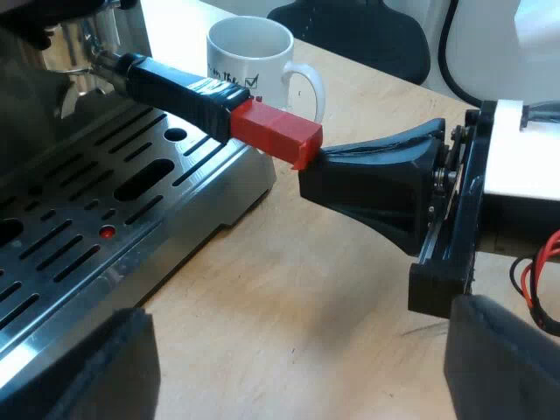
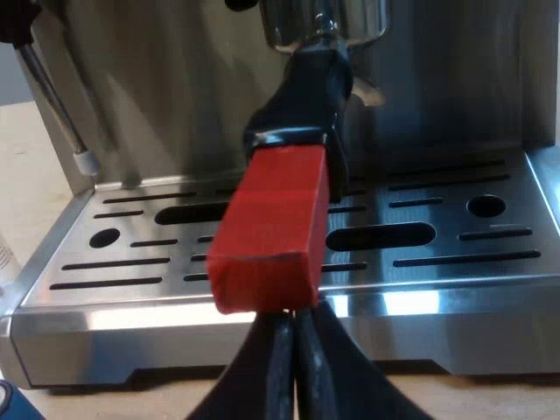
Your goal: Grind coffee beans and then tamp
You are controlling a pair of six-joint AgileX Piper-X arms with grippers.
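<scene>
Nearest: left end effector (image 1: 297, 328), two black fingers set wide apart, nothing between them, over the bare wooden bench (image 1: 289, 289) just off the machine's front corner. Next: right end effector (image 2: 293, 324), fingers pressed together, tips touching the lower edge of the red end (image 2: 269, 232) of the handle, not clasping it. The metal holder with dark handle (image 2: 302, 96) is locked into the front of the stainless-steel espresso machine (image 2: 175, 79), and its handle juts out over the slotted steel drip tray (image 2: 490, 254). A thin steam wand (image 2: 52, 96) hangs at one side of the tray. Farthest: white ceramic mug (image 1: 249, 52) with dark printing, upright on the bench beside the machine.
</scene>
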